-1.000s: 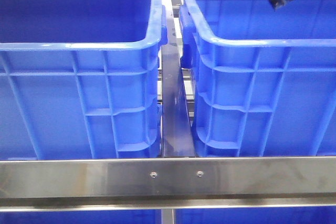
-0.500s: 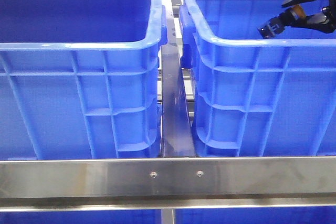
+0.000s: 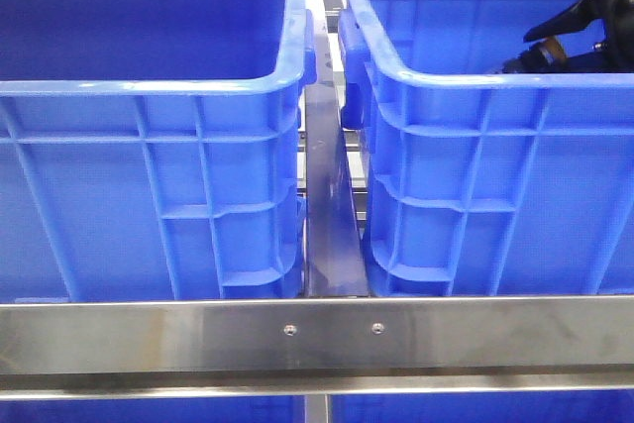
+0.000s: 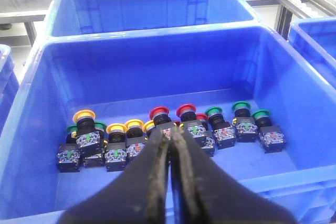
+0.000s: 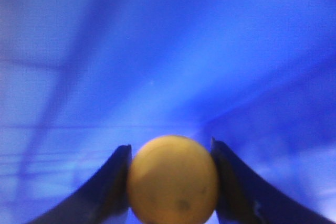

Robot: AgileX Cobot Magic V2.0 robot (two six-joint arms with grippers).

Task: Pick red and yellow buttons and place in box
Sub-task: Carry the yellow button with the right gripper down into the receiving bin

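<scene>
Buttons are the subject here, sitting inside big blue plastic crates on a metal frame [image 3: 317,334]. Largest in the front view are two crates side by side: the left crate [image 3: 149,175] and the right crate [image 3: 475,185], which seems to be the box for delivery. The right gripper [image 3: 530,58] reaches down inside the right crate, just behind its near rim. In its wrist view the claw is clenched on a yellow button [image 5: 173,178], the round cap filling the gap between both fingers, so this piece looks close to being dropped off but is not released. The left gripper [image 4: 171,136] hovers over a supply crate [image 4: 157,51] with its fingers pressed together and nothing between them. Below it, a row of loose buttons [image 4: 168,137] with yellow, red and green caps lies on the floor, so most picking appears left to do. No brand, label or readable writing shows.
</scene>
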